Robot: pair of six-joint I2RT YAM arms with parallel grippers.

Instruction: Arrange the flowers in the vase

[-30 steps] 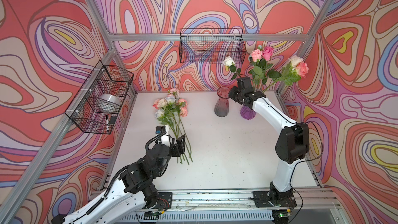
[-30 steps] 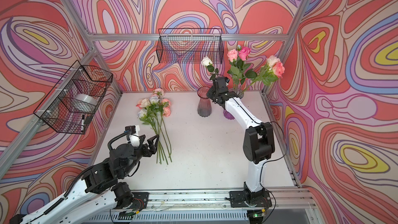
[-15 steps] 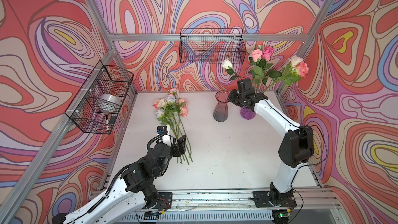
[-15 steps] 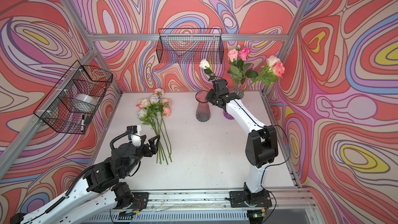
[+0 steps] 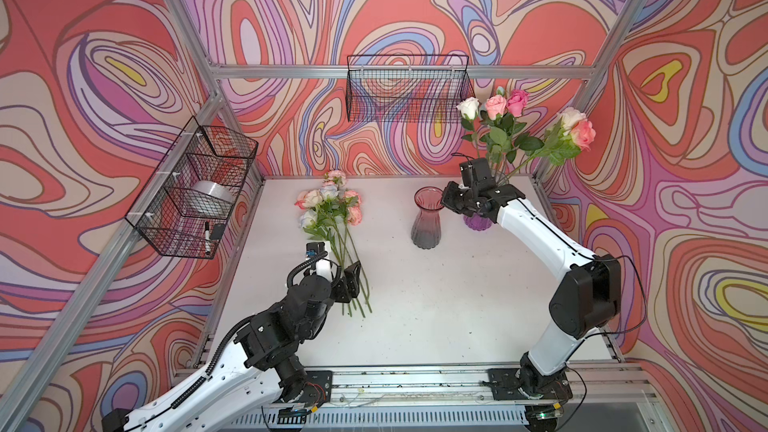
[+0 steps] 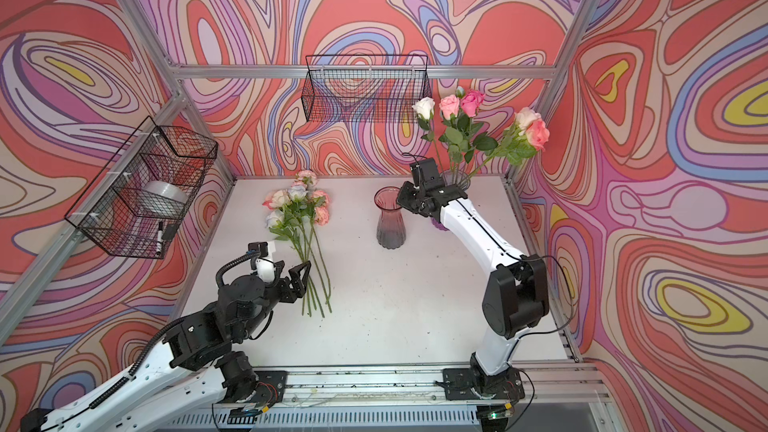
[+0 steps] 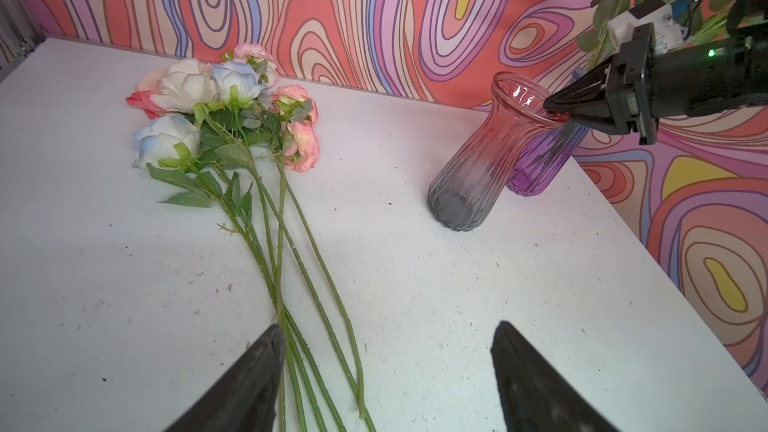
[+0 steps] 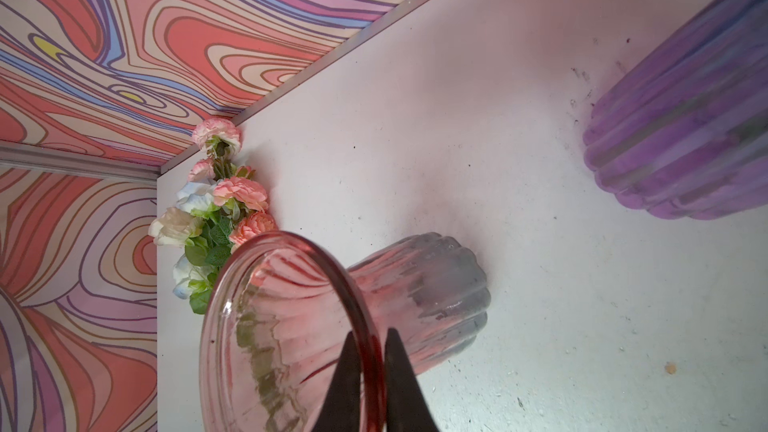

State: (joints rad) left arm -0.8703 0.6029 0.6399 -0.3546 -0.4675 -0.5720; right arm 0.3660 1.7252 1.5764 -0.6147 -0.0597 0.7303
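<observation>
Left wrist view: my left claw (image 7: 386, 326) spread, hovering at stem ends of the flowers (image 7: 226, 135); stems run lengthwise away from it. Bunch lies flat on left-arm side of pink vase (image 7: 490, 151), whose rim my right claw (image 8: 368, 336) pinches.

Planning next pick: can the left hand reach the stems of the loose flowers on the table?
Probably yes: the open left hand sits right at the green stems of the pink, white and blue artificial flowers, with nothing between.
</observation>
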